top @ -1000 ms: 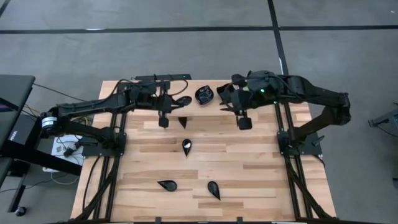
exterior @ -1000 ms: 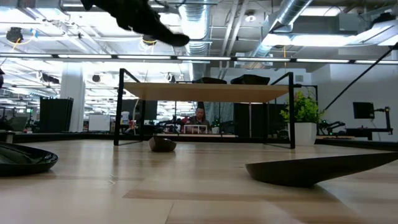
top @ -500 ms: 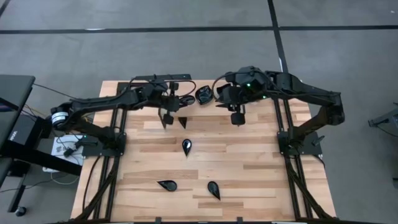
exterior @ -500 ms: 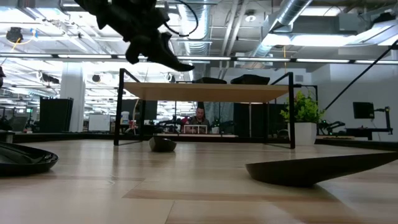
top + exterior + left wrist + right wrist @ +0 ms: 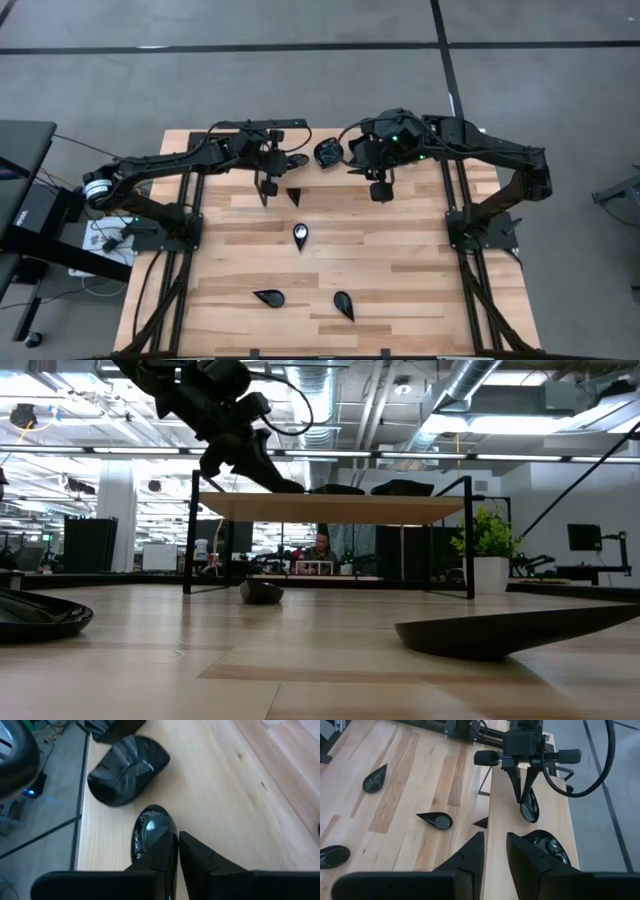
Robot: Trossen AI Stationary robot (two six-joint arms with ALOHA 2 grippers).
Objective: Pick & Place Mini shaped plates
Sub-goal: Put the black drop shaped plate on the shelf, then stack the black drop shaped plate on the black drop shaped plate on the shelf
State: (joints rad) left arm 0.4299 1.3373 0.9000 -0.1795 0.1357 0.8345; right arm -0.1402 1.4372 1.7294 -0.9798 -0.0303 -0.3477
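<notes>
My left gripper (image 5: 290, 160) (image 5: 169, 847) hangs over a raised wooden shelf (image 5: 555, 815) at the table's far side, shut on a glossy black teardrop-shaped mini plate (image 5: 529, 807). Just to the right of it, a heap of black plates (image 5: 328, 153) (image 5: 127, 770) sits on the shelf. My right gripper (image 5: 495, 847) is open and holds nothing, right next to the heap on its right side. Several teardrop plates lie flat on the table below: (image 5: 294, 197), (image 5: 301, 235), (image 5: 268, 297), (image 5: 344, 305). My left gripper pinches the teardrop plate by its two flat faces (image 5: 161, 857) between its two fingers. The fingers (image 5: 200, 862) slant down from the table's left. The plate stands on edge and juts out past the fingertips over the shelf. Whether its lower end touches the shelf, I cannot tell.
The shelf (image 5: 330, 510) stands on black legs above the table's far strip. In the low view one plate (image 5: 510, 630) lies close at the right, one (image 5: 40, 615) at the left, one (image 5: 261, 592) farther off. Bare wood lies between the plates.
My left gripper has come down with the plate, toward the far edge, until it is about level with the shelf top and left of the heap. My right gripper has shifted a little toward the table's left, closer to the heap.
</notes>
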